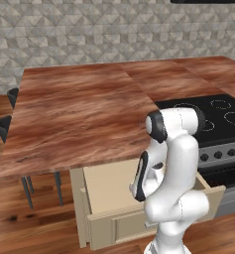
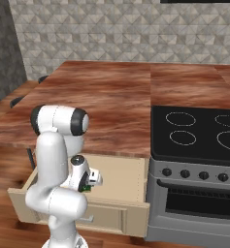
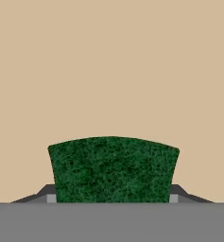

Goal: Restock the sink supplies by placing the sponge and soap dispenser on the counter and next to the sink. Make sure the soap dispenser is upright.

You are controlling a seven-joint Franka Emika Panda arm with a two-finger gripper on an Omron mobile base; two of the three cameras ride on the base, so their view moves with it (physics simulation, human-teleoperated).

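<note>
Green filled the bottom of my hand view: the sponge [image 3: 112,170] sat right between the fingers [image 3: 46,194], its dark scrubby face toward the camera and its long axis running across from one finger to the other. Both finger tips pressed against its short ends, so I judged the fingers narrowed onto it and holding it. Behind it I saw plain beige, which I took for the floor of the open drawer [image 2: 119,177].

From the right base view, the gripper [image 2: 89,185] hung low inside that drawer, at its front edge, with a speck of green at the tips. The counter [image 1: 79,114] lay above and beyond, so the coming move had to go up past the counter's front edge. I counted one sponge, one drawer, one stovetop [image 2: 199,131].
</note>
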